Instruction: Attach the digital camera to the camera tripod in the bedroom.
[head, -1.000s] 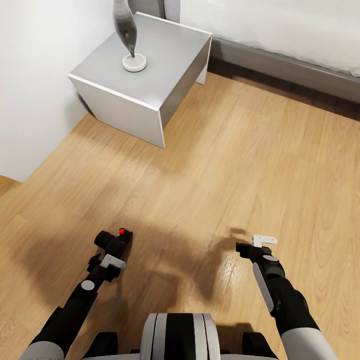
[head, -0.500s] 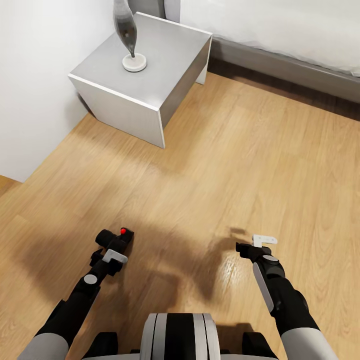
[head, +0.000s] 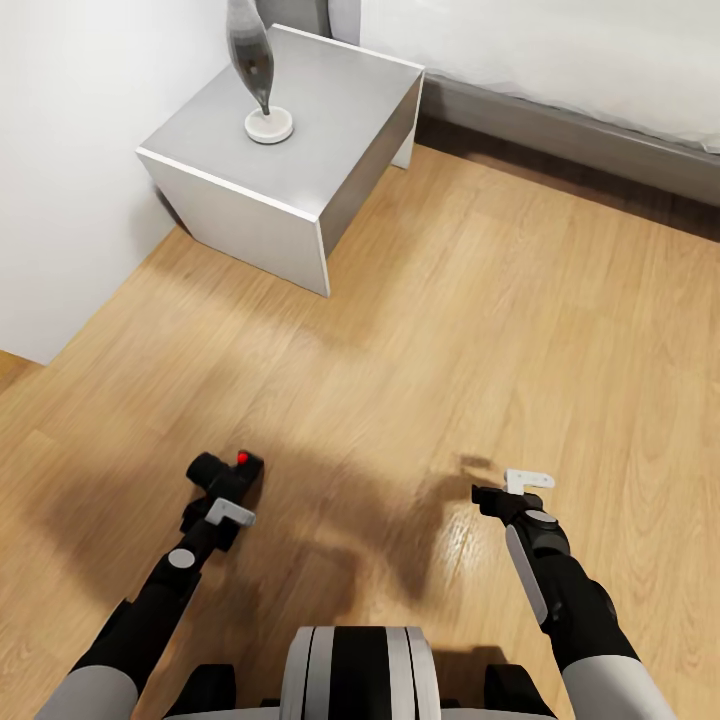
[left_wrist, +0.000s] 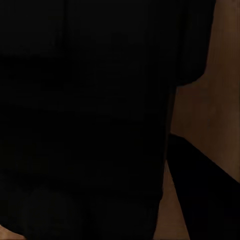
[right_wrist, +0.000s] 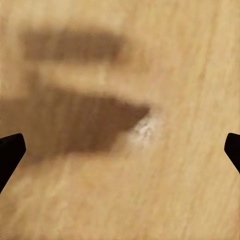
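Note:
The digital camera (head: 226, 472), small and black with a red round button on top, is held over the wood floor at the lower left of the head view, with my left gripper (head: 224, 490) shut on it. Close up in the left wrist view, the digital camera (left_wrist: 85, 115) is a dark mass against the lens. My right gripper (head: 492, 496) hangs open over bare floor at the lower right; in the right wrist view its two black fingertips (right_wrist: 11, 150) stand far apart with nothing between them. The camera tripod is out of view.
A grey bedside table (head: 330, 120) stands at the upper left against the white wall, with a dark vase on a white round base (head: 268, 125). The grey bed with white mattress (head: 560, 50) runs along the top right. Light wood floor (head: 450, 320) lies open between.
My left arm has moved very slightly forward, carrying the digital camera with it. The right arm and the view have stayed still.

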